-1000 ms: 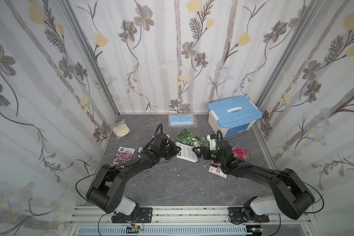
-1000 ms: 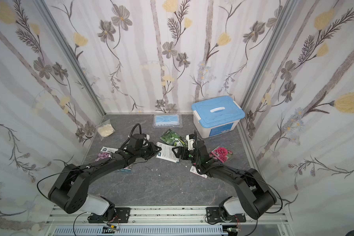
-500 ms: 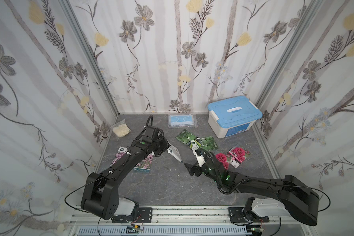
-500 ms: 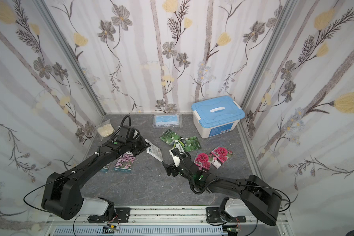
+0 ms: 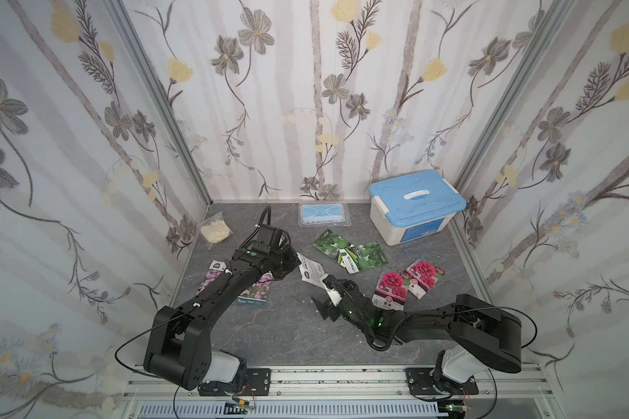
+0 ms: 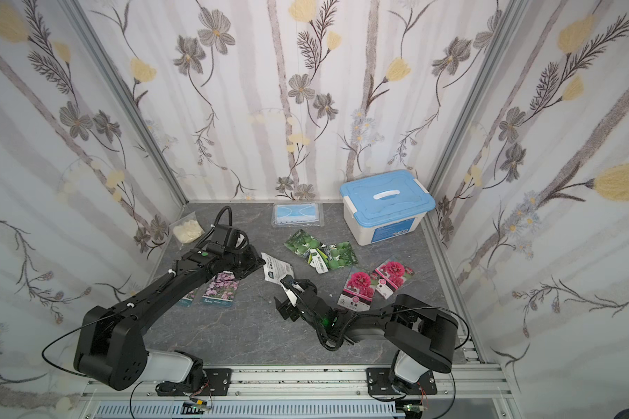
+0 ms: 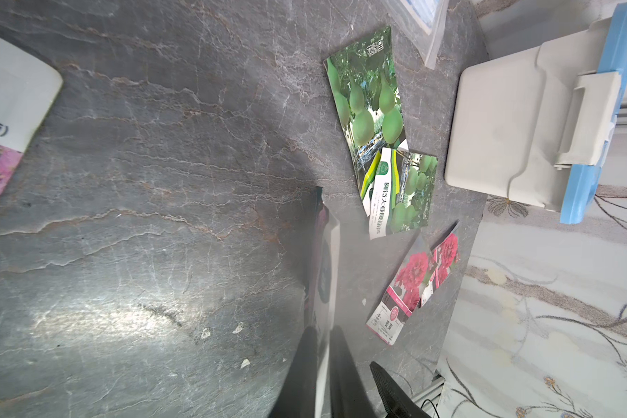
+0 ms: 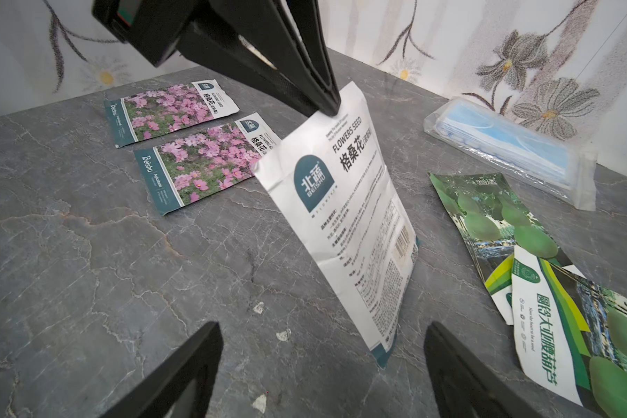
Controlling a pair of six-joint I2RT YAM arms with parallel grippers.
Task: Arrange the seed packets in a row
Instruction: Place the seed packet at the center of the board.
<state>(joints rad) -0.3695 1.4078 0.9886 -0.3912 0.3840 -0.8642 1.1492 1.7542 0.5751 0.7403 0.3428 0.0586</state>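
White-back pkt [image 8: 344, 224] aslant, near-upright, centre; pink pair [image 8: 196, 164], green pair [image 5: 329, 243], red pair [image 5: 391, 283] flat.

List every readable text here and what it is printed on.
"FLOWERS SEED": white back of the packet pinched by the left gripper
"北蔬 BEISHU": logo on that back
"格桑花": that back and purple-flower packets
"Beishu": purple-flower packets' teal strip
"圆铃大亚腰葫芦": green gourd packet
"Have the heart to be a seed": same gourd packet
Too small: that back's fine print, barcode digits, storage box label, red-bloom packets' text.
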